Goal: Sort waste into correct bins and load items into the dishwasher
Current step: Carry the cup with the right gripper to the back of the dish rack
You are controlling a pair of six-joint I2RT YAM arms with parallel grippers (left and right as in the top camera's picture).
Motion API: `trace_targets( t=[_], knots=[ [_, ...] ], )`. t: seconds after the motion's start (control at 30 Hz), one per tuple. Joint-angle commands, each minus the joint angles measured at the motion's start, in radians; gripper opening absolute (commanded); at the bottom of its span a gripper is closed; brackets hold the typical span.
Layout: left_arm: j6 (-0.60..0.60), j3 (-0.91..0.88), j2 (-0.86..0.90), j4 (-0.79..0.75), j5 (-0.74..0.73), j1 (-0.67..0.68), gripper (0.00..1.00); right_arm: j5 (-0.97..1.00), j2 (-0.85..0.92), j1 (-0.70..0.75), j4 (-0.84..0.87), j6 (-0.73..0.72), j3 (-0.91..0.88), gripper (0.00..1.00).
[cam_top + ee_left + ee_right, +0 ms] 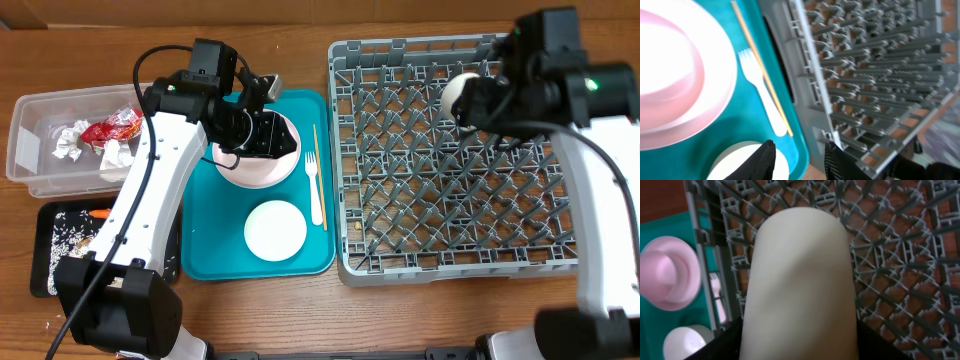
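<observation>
Right wrist view: the small white cup (800, 270) sits between the jaws of the right gripper (468, 100), which are clamped on its sides above the lattice of the dish rack (450, 200). The left gripper (800, 159) hangs over the teal tray (735, 122), its jaws apart with nothing between them. The white bowl (735, 162) and pink plate (670, 75) lie near.

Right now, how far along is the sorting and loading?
Done: napkins and wrapper lie in the tub, rice and carrot on the black tray. In hand: the right tool holds the cup over the rack; the left tool hovers open over the teal tray. Left: plate, bowl, fork and chopstick on that tray.
</observation>
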State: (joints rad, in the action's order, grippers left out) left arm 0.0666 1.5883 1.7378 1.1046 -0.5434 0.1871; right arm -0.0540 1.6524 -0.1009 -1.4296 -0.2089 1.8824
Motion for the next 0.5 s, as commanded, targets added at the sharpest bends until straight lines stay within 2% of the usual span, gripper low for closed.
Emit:
trace_targets(
  t=[0.0,0.17,0.3,0.47],
  knots=[
    [0.047,-0.004,0.002,0.015,0.076,-0.003,0.35,0.079,0.112,-0.03,-0.036,0.003,0.104,0.25],
    [0.046,-0.005,0.002,0.025,0.083,-0.003,0.36,0.079,0.218,-0.058,-0.032,0.025,0.108,0.25],
    [0.046,-0.005,0.002,0.025,0.083,-0.003,0.36,0.08,0.294,-0.102,0.037,0.061,0.108,0.25],
    [0.046,-0.005,0.002,0.028,0.084,-0.003,0.36,0.078,0.323,-0.139,0.07,0.071,0.108,0.25]
  ],
)
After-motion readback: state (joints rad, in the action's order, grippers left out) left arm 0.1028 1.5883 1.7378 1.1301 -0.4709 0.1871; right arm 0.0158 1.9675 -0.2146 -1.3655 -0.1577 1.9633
